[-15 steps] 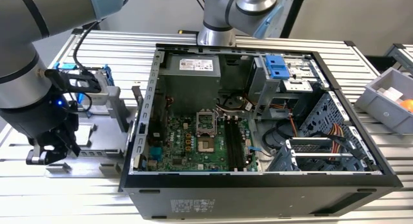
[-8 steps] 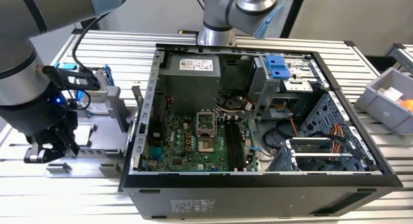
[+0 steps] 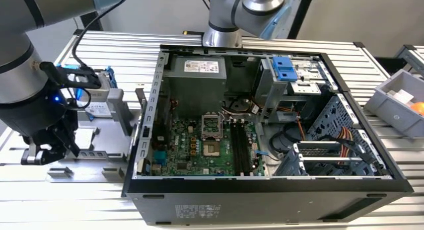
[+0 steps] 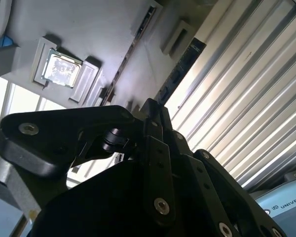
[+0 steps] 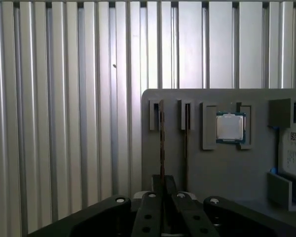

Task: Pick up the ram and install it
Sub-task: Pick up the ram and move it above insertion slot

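Grey fixture plate [image 5: 197, 168] on the worktop [image 5: 64, 123], at the exterior view's left of the open computer case [image 3: 265, 190], lies below the lifted ram [image 5: 161, 138], the hand [image 5: 163, 183] pinching its top edge.

The ram [image 5: 161, 133], edge-on, has its near end hidden behind the gripper [image 5: 163, 180]; the picture's edge crops the hard drive [image 5: 292, 148].
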`<move>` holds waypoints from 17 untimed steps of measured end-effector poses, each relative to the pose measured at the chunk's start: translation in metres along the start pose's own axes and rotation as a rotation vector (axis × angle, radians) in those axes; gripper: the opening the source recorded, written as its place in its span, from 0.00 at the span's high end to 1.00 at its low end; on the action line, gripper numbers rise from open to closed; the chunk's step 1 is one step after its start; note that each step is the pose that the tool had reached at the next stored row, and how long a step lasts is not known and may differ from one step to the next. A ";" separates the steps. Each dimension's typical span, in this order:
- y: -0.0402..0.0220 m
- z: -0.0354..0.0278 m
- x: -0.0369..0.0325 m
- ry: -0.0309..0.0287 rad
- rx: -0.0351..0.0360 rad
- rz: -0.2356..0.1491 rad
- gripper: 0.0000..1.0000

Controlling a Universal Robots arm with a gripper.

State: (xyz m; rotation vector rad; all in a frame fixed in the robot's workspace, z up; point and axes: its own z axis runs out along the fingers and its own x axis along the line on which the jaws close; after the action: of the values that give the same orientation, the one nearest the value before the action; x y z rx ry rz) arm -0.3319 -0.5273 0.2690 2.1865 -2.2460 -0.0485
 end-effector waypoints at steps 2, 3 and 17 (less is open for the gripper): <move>0.0000 -0.0027 0.0000 0.0001 0.0000 0.000 1.00; 0.0000 -0.0040 0.0000 0.0001 0.0000 0.000 1.00; 0.0007 -0.0260 -0.0004 0.0000 0.0000 0.000 1.00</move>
State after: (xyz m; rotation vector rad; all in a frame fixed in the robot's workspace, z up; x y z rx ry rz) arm -0.3318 -0.5273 0.2950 2.1866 -2.2459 -0.0484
